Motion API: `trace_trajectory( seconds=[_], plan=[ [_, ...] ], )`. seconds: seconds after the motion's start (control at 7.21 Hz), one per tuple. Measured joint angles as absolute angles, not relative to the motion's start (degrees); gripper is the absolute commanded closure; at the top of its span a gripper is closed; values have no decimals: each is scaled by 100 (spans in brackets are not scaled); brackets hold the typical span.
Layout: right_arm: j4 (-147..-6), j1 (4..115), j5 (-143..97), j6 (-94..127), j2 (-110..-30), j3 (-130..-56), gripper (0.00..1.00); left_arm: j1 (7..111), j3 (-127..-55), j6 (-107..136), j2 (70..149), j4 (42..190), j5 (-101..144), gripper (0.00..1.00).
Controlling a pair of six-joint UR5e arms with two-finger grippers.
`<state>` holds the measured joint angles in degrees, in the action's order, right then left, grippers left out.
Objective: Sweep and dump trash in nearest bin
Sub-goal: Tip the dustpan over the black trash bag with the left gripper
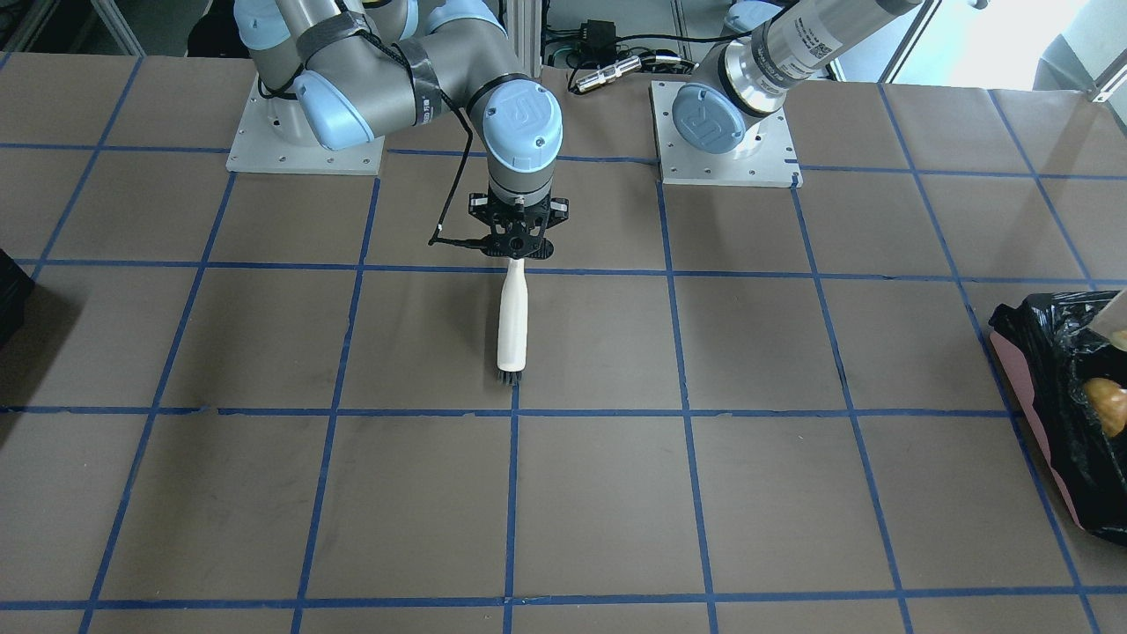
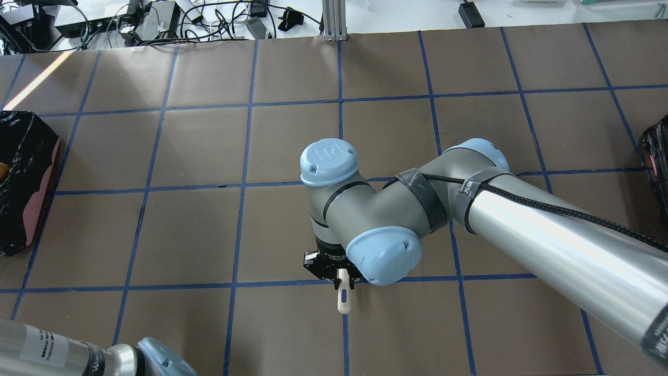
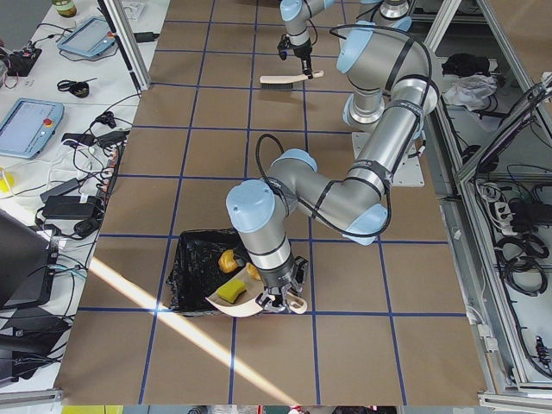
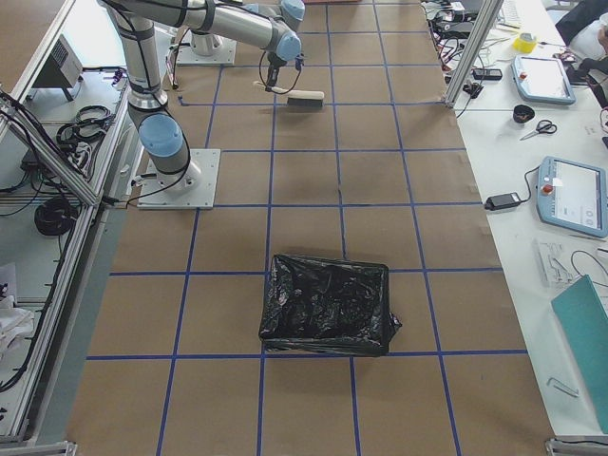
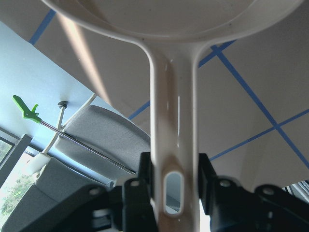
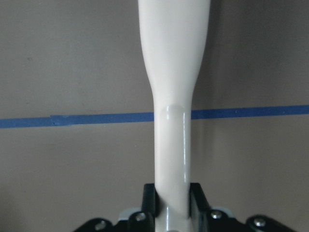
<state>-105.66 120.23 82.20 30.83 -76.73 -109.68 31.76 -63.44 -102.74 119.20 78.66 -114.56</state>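
Dustpan (image 3: 244, 308) tilts over the bin (image 3: 191, 278) rim, its handle clamped in the left gripper (image 3: 280, 299); the wrist view shows both jaws pressed on that handle. Pan and handle run in one line from gripper toward the bin, so the sponge (image 3: 230, 291), seemingly on the pan's lip, should slide that way with more tilt. One bread lump (image 3: 227, 259) lies inside the bin; a third piece I cannot make out. Mid-table, the right gripper (image 1: 519, 239) is closed on the brush (image 1: 512, 321), well apart from the bin, so the left arm is nearer. UR logos mark the joint caps (image 1: 525, 110); the label (image 1: 797, 35) on the left arm is too small to read
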Motion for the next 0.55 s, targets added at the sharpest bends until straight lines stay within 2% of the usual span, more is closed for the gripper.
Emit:
trace_trajectory(
  seconds=[0.14, 0.28, 0.55],
  plan=[
    [-10571, 12024, 8226, 3088, -7668, -10969, 66, 3204, -6349, -10281, 11919, 7827, -11556, 100],
    [-10568, 12024, 8231, 3092, -7663, -10969, 30, 3249, -6355, -10295, 11922, 7735, -11715, 100],
    [-10568, 12024, 8233, 3090, -7613, -10965, 29, 3384, -6393, -10332, 11881, 7582, -11955, 100]
  ],
)
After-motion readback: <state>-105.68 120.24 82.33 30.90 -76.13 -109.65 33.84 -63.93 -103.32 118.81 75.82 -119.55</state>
